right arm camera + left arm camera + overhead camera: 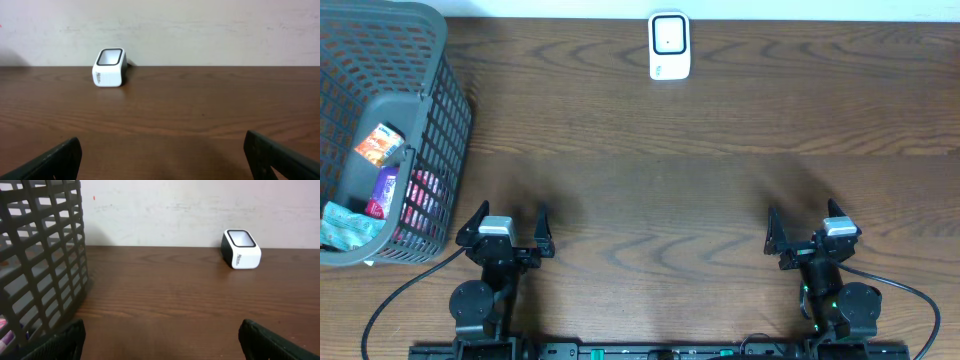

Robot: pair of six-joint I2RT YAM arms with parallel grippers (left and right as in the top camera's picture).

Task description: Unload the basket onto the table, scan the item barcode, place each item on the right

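A white barcode scanner [669,45] with a dark window stands at the far edge of the wooden table; it also shows in the left wrist view [241,249] and the right wrist view [110,67]. Packaged items lie in the grey basket [442,70] at the left: an orange packet [378,145], a purple one [383,192] and a teal one [345,225]. My left gripper [512,212] [161,340] hovers open just right of the basket, holding nothing. Near the front right, my right gripper [162,155] [803,212] is open and empty too.
The basket's lattice wall [45,255] rises close on the left of the left gripper. A pale wall runs behind the table's far edge. Bare dark wood [660,190] lies between the grippers and the scanner.
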